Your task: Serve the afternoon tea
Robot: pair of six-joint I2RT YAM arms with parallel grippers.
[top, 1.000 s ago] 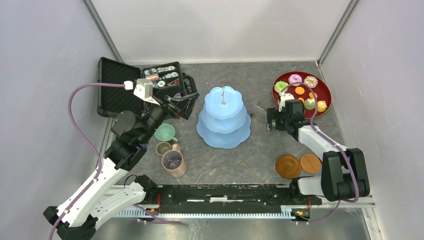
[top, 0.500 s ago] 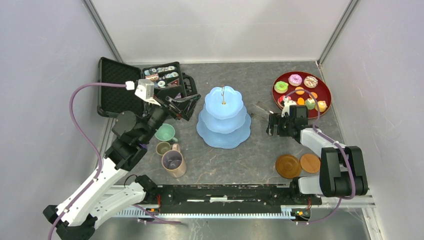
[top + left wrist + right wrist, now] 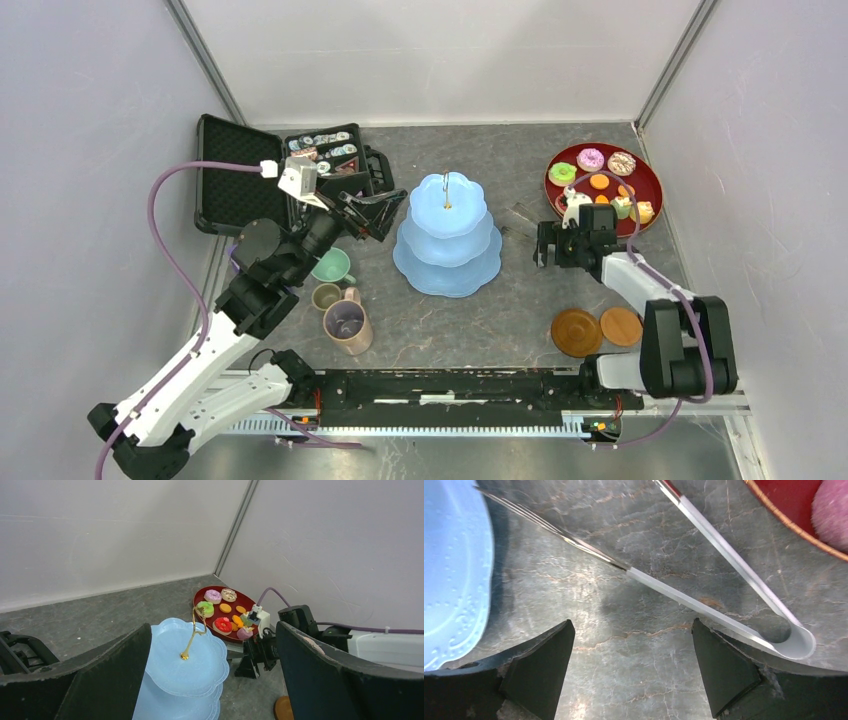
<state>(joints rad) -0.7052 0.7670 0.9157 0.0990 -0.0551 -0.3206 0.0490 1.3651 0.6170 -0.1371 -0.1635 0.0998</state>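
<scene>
The blue cake stand (image 3: 447,240) stands mid-frame, with sweets (image 3: 591,158) on the red tray (image 3: 648,180) at upper right. The right gripper (image 3: 631,625) hangs released over metal tongs (image 3: 704,607), and the left gripper (image 3: 212,630) is spread wide beside the stand.

We look down on a grey tabletop (image 3: 520,150) veined like marble, with thin brownish cracks showing in the right wrist view. Three plain walls close it in: a back wall (image 3: 440,60), a left wall (image 3: 90,200) and a right wall (image 3: 770,200), all a pale lilac-white. Where they meet, slim metal corner posts (image 3: 205,60) rise from the two far corners. The light is soft and even, and we find only faint shadows on the surface.
</scene>
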